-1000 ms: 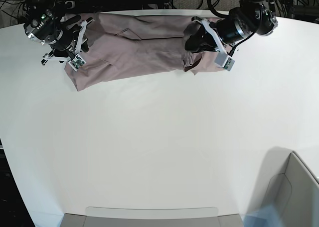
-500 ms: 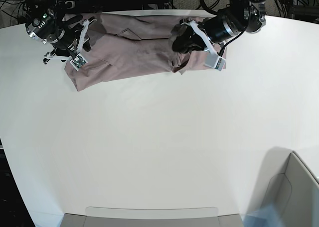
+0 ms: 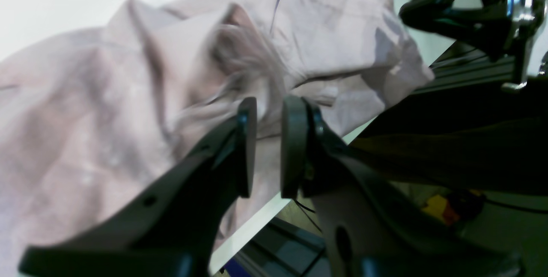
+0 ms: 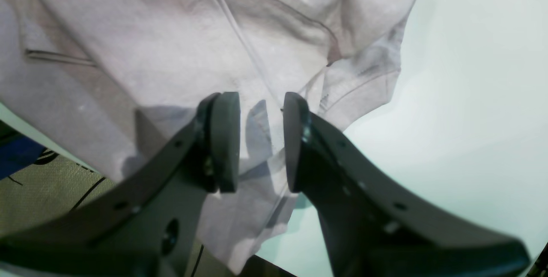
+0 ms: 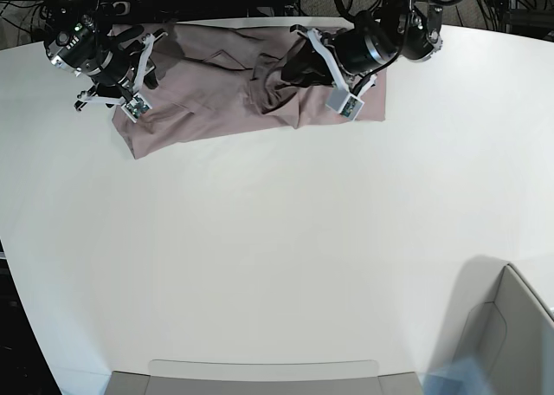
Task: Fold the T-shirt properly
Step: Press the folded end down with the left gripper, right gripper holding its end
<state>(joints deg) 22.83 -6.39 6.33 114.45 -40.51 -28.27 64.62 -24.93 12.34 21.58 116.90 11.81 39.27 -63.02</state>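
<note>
The mauve-pink T-shirt [image 5: 216, 83] lies wrinkled along the far edge of the white table [image 5: 277, 239]. My left gripper [image 5: 290, 73] hovers over its right half, above a bunched fold. In the left wrist view its fingers [image 3: 247, 140] stand a little apart, with nothing pinched between them and blurred T-shirt [image 3: 107, 97] cloth just beyond. My right gripper [image 5: 147, 73] is over the shirt's left end. The right wrist view shows that gripper [image 4: 260, 140] open just above the T-shirt [image 4: 150, 33], its jaws empty.
The shirt's back hem reaches the table's far edge [image 3: 265, 212], with dark frames and cables beyond. A grey box [image 5: 511, 343] stands at the near right corner. A grey tray [image 5: 260, 378] sits at the near edge.
My left arm has swept leftward across the shirt, carrying a fold toward the middle. Its jaws have now parted and the fold lies bunched below. The right arm has not moved.
</note>
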